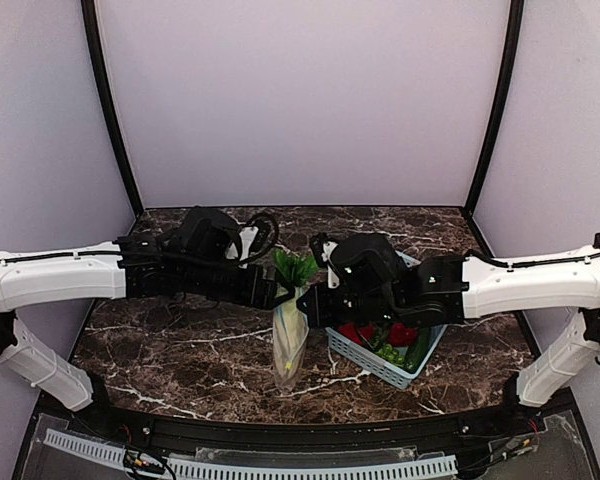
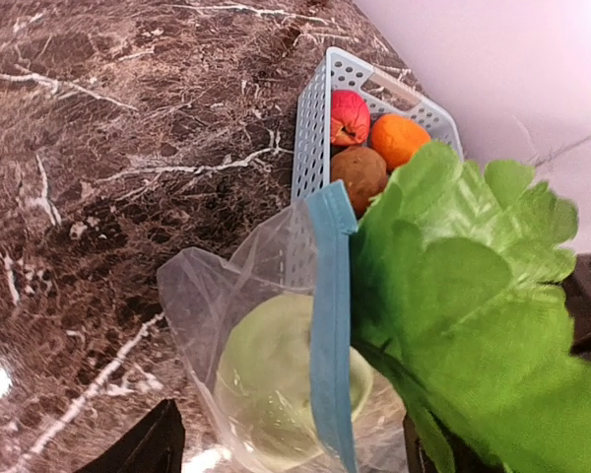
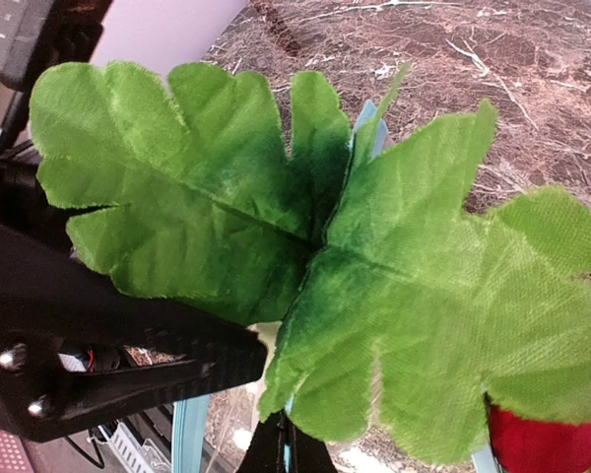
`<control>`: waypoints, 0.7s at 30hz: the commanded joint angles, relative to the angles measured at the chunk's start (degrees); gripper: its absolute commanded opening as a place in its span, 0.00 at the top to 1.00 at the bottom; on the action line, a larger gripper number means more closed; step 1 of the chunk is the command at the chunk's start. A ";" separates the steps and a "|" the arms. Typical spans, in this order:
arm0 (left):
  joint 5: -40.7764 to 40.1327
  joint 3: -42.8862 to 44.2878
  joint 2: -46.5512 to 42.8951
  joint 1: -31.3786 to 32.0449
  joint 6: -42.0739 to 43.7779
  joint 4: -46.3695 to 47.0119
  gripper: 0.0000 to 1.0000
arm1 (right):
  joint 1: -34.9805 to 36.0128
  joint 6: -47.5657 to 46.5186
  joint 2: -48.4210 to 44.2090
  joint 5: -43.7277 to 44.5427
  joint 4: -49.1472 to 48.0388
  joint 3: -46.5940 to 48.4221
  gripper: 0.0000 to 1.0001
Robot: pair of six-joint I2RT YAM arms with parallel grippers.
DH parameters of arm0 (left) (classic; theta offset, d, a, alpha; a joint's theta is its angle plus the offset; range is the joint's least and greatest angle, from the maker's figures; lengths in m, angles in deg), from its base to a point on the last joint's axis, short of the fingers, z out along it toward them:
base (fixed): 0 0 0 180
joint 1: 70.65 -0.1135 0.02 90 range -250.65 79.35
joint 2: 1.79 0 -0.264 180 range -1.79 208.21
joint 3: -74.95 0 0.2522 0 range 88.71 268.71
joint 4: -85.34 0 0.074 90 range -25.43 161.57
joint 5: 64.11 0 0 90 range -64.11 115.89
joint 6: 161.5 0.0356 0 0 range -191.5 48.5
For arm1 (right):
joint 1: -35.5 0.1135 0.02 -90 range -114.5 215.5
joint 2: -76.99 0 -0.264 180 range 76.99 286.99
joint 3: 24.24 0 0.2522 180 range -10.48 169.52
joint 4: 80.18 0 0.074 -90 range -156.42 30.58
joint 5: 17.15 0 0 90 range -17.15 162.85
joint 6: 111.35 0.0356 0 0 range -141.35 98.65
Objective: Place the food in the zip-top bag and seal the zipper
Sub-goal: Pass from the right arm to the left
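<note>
**Task under way, centre of the top view.** One item, the radish (image 2: 276, 384), stands inside the bag (image 1: 288, 352). Its leaves (image 3: 374, 296) rise out of the mouth. The bag hangs upright between the two arms at centre frame. The rest of the food, including red pieces (image 1: 400, 333) and an orange (image 2: 399, 138), lies in the basket (image 1: 368, 362), just right of the bag. The zipper (image 2: 327, 325) is unsealed.

**Left gripper** (image 1: 277, 292): jaws spread wide either side of the bag, gripping nothing.

**Right gripper** (image 1: 312, 303): clenched, apparently pinching the bag's mouth edge, though the leaves hide the contact.

**Left to do:** load the other food, tuck the leaves in, press the zipper closed.

**Materials:**
- Bag: thin, clear, crinkled film.
- Zipper: narrow matte blue strip.
- Radish: smooth, pale, tapering.
- Leaves: lobed woven fabric.
- Basket: rigid blue plastic lattice.
- Table (image 1: 180, 340): glossy dark veined marble.
</note>
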State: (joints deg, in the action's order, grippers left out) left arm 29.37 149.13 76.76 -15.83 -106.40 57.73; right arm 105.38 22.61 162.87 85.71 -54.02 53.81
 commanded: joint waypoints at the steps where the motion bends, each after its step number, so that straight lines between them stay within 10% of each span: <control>1: -1.75 2.51 2.35 -0.24 0.76 -5.19 0.27 | 0.57 -0.78 0.46 -0.27 -1.21 1.48 1.00; 21: -1.72 1.48 8.38 -0.29 -0.71 -2.31 0.47 | 0.55 -1.01 2.00 -2.53 -3.61 1.44 1.00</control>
State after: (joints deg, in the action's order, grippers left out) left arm 25.42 150.81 84.38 -15.91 -106.61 54.25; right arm 105.38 22.17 164.18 84.16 -54.85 54.03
